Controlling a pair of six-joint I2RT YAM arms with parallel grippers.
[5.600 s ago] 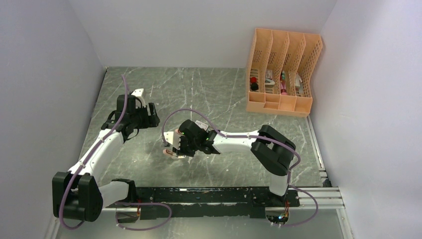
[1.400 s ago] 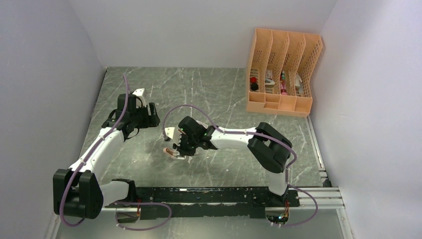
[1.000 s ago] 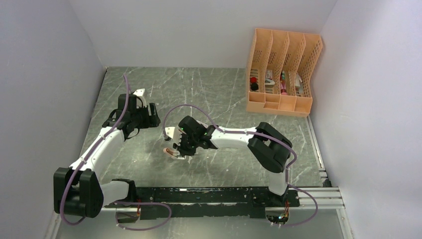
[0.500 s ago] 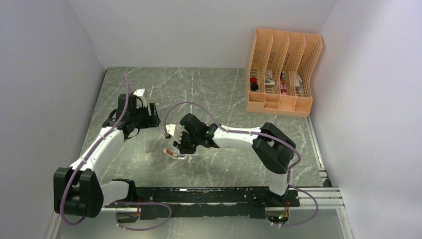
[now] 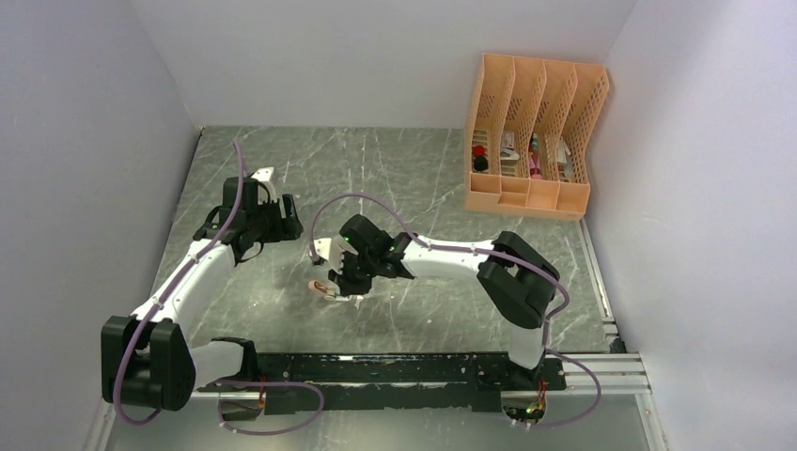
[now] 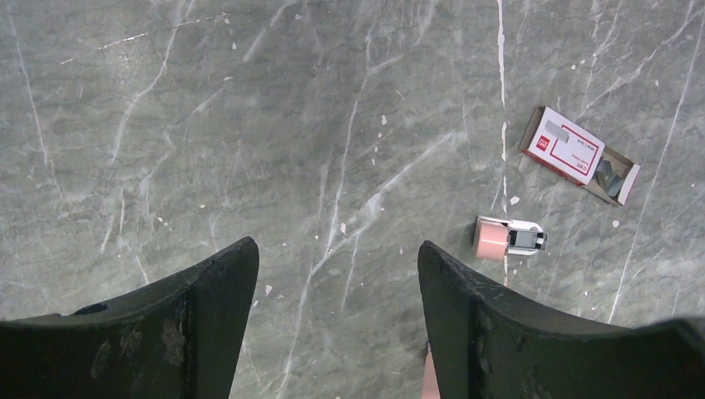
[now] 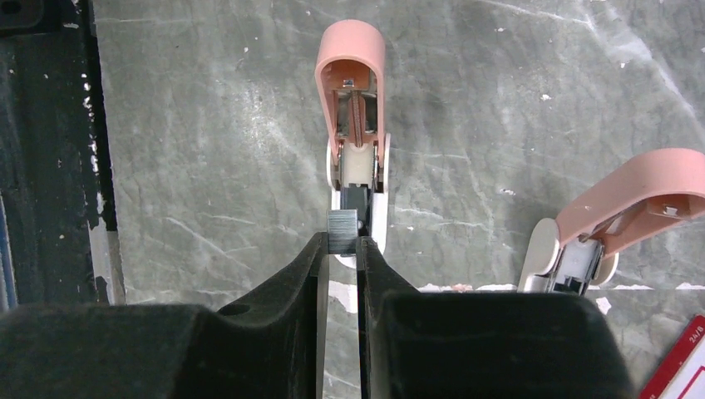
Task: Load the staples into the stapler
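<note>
"Pink stapler [image 7: 353, 125], which way does it lie?"
"Its long axis runs 12 to 6 o'clock in the right wrist view, lid flipped back toward 12. The right gripper [image 7: 341, 245] is closed on a grey staple strip [image 7: 342, 231] at the stapler's 6 o'clock end."
"And the box [image 6: 579, 155]?"
"In the left wrist view it runs 10 to 4 o'clock on the table [image 6: 249, 125], open end toward 4, near a second stapler [image 6: 509, 237]. The left gripper [image 6: 337, 253] hangs spread, holding nothing."

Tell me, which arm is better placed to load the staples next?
Right. The right gripper pinches the staples just at the channel of the open stapler directly ahead. The left gripper hangs open and empty, away from it.
</note>
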